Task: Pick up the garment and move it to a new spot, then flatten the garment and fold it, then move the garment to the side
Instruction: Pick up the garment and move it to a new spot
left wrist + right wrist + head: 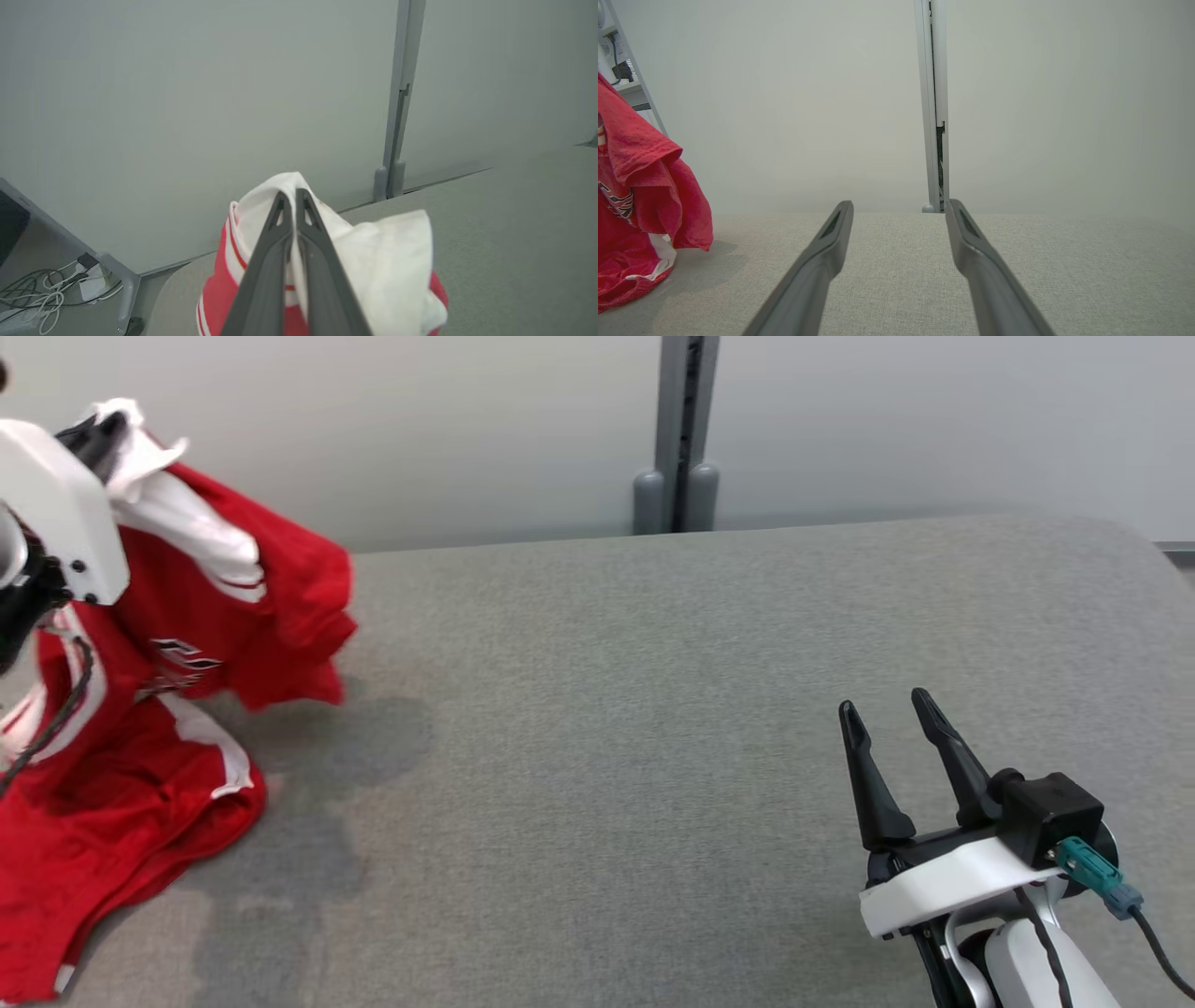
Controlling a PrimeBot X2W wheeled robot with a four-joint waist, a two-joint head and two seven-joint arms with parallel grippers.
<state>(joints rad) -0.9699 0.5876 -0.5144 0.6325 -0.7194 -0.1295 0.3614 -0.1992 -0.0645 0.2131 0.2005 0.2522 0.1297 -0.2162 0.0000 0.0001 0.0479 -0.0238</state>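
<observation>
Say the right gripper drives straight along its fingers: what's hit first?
Probably the wall post, past bare table. The right gripper points clear of the garment, which hangs off to its left. Tilt about level: it should clear the table.

Red garment (140, 775) with white stripes, grey table (653, 709), dark claws.

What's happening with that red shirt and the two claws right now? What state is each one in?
garment: crumpled, its top hanging from a gripper, its lower part lying on the table.
left gripper: shut on the garment's white fabric.
right gripper: open, empty, apart from the garment.
</observation>
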